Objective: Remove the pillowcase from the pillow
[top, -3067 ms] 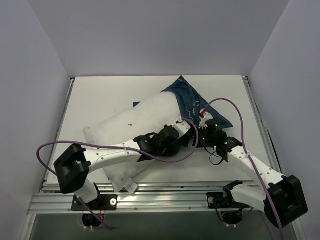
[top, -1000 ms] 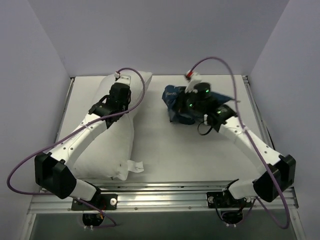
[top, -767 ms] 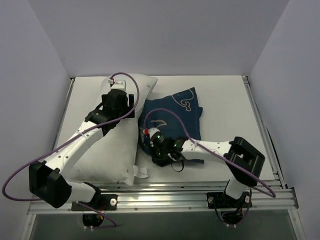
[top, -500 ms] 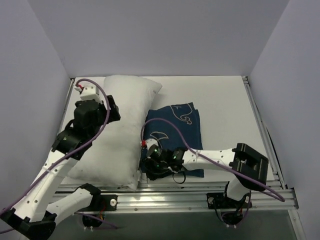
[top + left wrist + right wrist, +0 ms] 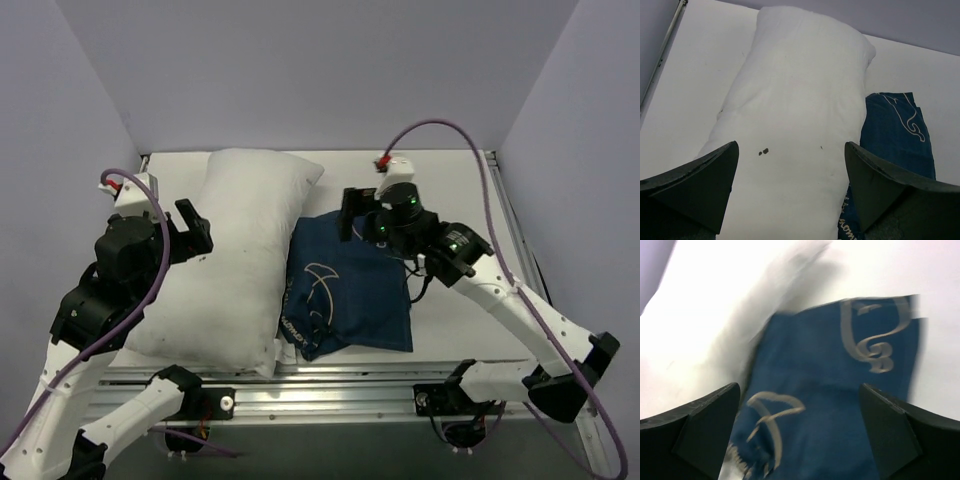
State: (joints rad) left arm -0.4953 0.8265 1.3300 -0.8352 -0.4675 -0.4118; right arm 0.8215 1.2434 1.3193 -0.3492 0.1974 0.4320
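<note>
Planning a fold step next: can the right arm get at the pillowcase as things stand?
Probably yes. The right tool hangs open above the pillowcase, which lies flat with nothing on top of it. The pillow borders only its left edge.

No readable word, number or brand anywhere. Only a line of white lettering (image 5: 291, 326) along the near left edge of the navy pillowcase (image 5: 355, 290), too small from above, cut off in the left wrist view, blurred from the right wrist.
</note>
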